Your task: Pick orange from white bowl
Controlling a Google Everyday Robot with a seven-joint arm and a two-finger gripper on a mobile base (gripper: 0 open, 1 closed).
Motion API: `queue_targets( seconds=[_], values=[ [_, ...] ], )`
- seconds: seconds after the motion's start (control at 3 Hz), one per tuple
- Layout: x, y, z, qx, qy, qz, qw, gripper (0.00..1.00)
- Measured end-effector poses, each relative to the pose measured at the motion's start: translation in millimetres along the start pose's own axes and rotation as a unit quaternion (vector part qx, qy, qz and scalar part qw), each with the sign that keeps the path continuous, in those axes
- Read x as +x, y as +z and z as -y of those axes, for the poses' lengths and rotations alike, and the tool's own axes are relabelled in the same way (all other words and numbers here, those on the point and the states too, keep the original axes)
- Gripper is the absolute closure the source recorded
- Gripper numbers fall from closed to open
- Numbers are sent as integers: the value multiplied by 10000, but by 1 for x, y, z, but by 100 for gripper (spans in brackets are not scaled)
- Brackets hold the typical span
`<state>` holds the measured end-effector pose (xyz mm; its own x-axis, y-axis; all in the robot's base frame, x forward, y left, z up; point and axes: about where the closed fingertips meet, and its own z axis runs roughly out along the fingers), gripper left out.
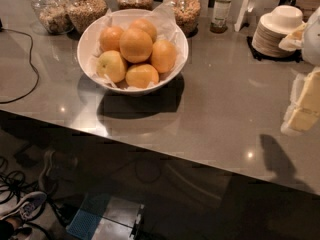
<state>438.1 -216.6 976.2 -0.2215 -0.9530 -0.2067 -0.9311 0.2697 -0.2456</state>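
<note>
Fruit in the white bowl (86, 41) comes to six by my count: five oranges and one paler yellowish piece. The orange (135, 45) tops the pile, mid-bowl. Behind stand four glass jars (87, 9) and one bottle (221, 6), whose label I cannot read. The gripper (303, 106) hangs at the right edge over the counter (225, 94); open or closed, I cannot tell.

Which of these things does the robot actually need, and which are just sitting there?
For the job: orange on top of the pile; white bowl; gripper at the right edge.
Just lying about: glass jars; stack of small dishes; bottle; black cable.
</note>
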Motion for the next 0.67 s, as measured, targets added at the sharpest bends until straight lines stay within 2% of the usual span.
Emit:
queue_targets(
  seconds=[0.33,0.67],
  values=[
    [0,0,0,-1,-1,2,10000,0],
    [-13,3,-3,-94,-122,188,9997,0]
  ],
)
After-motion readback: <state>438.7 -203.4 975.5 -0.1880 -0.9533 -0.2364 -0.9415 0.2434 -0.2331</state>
